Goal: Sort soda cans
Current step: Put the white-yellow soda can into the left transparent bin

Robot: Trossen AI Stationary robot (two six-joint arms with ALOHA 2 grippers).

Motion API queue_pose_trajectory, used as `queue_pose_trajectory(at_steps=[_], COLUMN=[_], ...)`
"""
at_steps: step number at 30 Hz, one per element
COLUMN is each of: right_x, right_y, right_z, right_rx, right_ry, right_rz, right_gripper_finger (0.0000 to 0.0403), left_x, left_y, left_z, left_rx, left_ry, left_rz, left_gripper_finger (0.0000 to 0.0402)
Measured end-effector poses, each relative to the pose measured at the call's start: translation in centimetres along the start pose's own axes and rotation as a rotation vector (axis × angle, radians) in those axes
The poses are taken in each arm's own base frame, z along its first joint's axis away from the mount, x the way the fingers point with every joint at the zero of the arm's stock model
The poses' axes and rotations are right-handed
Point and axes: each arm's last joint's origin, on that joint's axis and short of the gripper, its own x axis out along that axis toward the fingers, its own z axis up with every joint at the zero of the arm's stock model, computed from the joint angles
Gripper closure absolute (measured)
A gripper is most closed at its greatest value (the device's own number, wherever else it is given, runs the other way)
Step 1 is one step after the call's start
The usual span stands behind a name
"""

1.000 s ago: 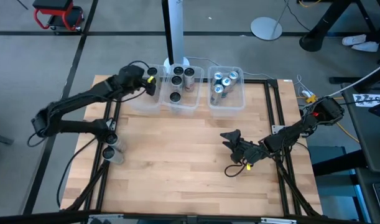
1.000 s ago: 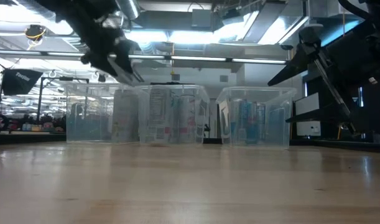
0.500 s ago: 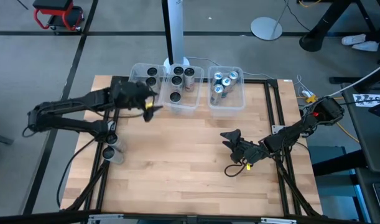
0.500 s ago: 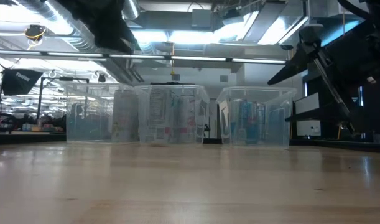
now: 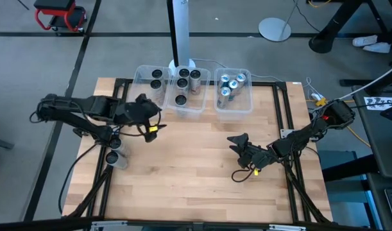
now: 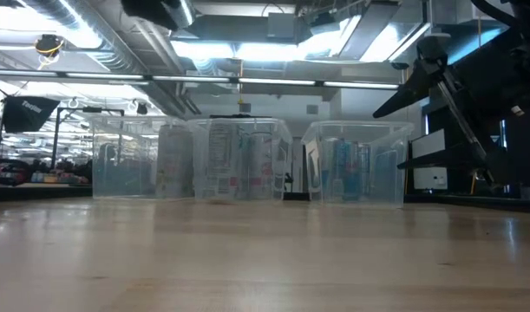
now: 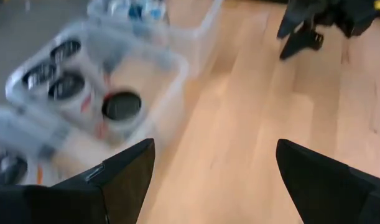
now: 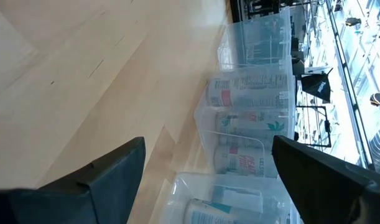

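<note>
Three clear bins stand in a row at the table's far edge. The left bin [image 5: 151, 80] holds two dark-topped soda cans [image 5: 156, 83]. Several dark-topped cans [image 5: 181, 99] stand in the middle bin [image 5: 186, 90]. The right bin [image 5: 233, 93] holds silver-topped cans [image 5: 225, 92]. My left gripper [image 5: 156, 122] hovers open and empty over the table, near of the left and middle bins; its wrist view shows its fingers spread [image 7: 214, 162] and the middle bin's cans [image 7: 121, 106]. My right gripper [image 5: 234, 144] hangs open and empty over the table's middle right [image 8: 202, 162].
Bare wood lies between the bins and the table's near edge [image 5: 189, 186]. A white post's base [image 5: 181, 64] stands behind the middle bin. Cables [image 5: 244, 174] trail under the right arm. In the low view the right arm [image 6: 438, 78] stands before the right bin [image 6: 356, 160].
My left gripper has drawn back from over the left bin toward the table's near edge and swung slightly right, staying open. It has risen to the low view's top. The left bin's two cans now show uncovered. The right arm has kept still.
</note>
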Motion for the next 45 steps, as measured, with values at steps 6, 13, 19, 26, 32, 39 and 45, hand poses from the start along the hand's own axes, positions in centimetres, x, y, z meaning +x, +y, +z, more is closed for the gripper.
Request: queue_pose_trajectory(at_steps=[6, 13, 19, 26, 32, 39, 45], right_x=[0.0, 0.0, 0.0, 0.0, 0.0, 0.0, 0.0], right_y=[0.0, 0.0, -0.1, -0.1, -0.2, -0.2, -0.2], right_z=[0.0, 0.0, 0.1, 0.1, 0.1, 0.0, 0.0], right_rx=[0.004, 0.005, 0.013, 0.013, 0.005, -0.007, -0.014], right_ry=[0.000, 0.000, -0.005, -0.006, 0.001, 0.036, 0.032], right_rz=[0.000, 0.000, -0.005, -0.008, -0.015, -0.039, -0.037], right_gripper_finger=[0.0055, 0.0055, 0.0055, 0.0055, 0.0055, 0.0055, 0.0055], left_x=[-0.1, -0.7, -1.0, -0.2, 0.4, 0.7, 1.3], left_y=[-0.1, 0.9, 1.1, 0.7, 0.5, 0.3, 0.3], left_z=[-1.2, -3.9, -4.9, -6.7, -7.9, -8.8, -10.2], left_rx=[-0.163, -0.261, -0.345, -0.429, -0.434, -0.460, -0.441], left_ry=[0.193, 0.476, 0.613, 0.783, 0.882, 0.973, 1.054], left_rz=[0.073, 0.255, 0.296, 0.256, 0.232, 0.193, 0.189], left_gripper_finger=[0.0078, 0.0078, 0.0078, 0.0078, 0.0078, 0.0078, 0.0078])
